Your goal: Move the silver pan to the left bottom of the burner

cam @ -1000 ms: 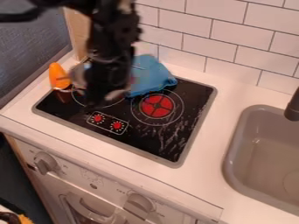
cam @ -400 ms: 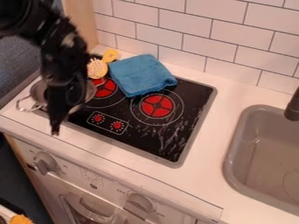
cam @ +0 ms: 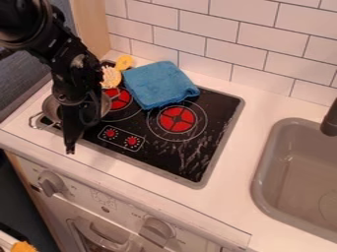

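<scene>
From my seat at the controls, I see the black gripper (cam: 70, 147) at the left of the frame, pointing down in front of the silver pan (cam: 50, 107), with its tip near the front edge of the cooktop (cam: 170, 161). It is closed, but I cannot tell whether it is grasping the pan. The pan is at the cooktop's left corner, to the lower left of the left burner (cam: 119, 99), partly hidden behind the arm (cam: 68, 56); its wire handle (cam: 37, 122) points to the lower left (it is about the only part I get a clean look at). A folded blue cloth (cam: 158, 82) lies at upper centre, above the right burner (cam: 176, 119), and a yellow item (cam: 111, 78) sits just left of it. The grey sink (cam: 262, 170) takes the right side.
</scene>
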